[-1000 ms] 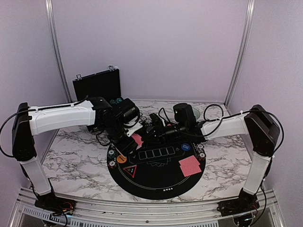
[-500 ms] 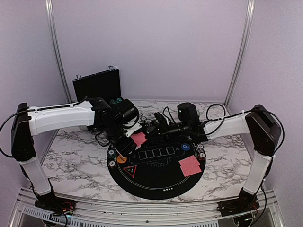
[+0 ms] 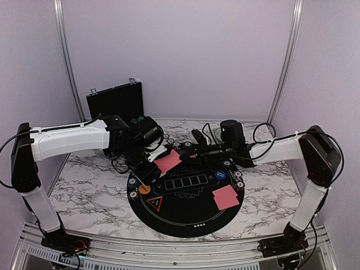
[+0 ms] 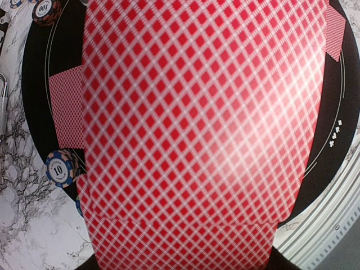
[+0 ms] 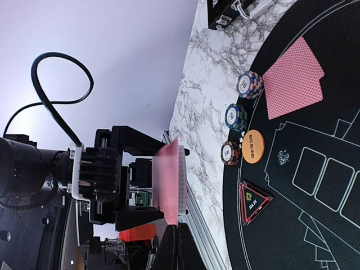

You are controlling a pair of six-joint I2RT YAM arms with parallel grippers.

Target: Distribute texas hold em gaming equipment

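My left gripper (image 5: 140,180): clamped on deck (image 5: 171,180).
My right gripper (image 5: 175,242): closed together at deck's edge (pinching anything? cannot tell).
Risk: if I tug, deck slips loose, spilling below.

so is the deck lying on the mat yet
No, the left fingers grip the deck up off the mat.

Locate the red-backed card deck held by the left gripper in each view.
Top external: the deck is left of centre, above the black mat's far-left rim.
Left wrist: the deck fills most of the frame, blurred.
Right wrist: the deck is edge-on, lower centre-left.
Shared landmark: the black mat, in all three views.
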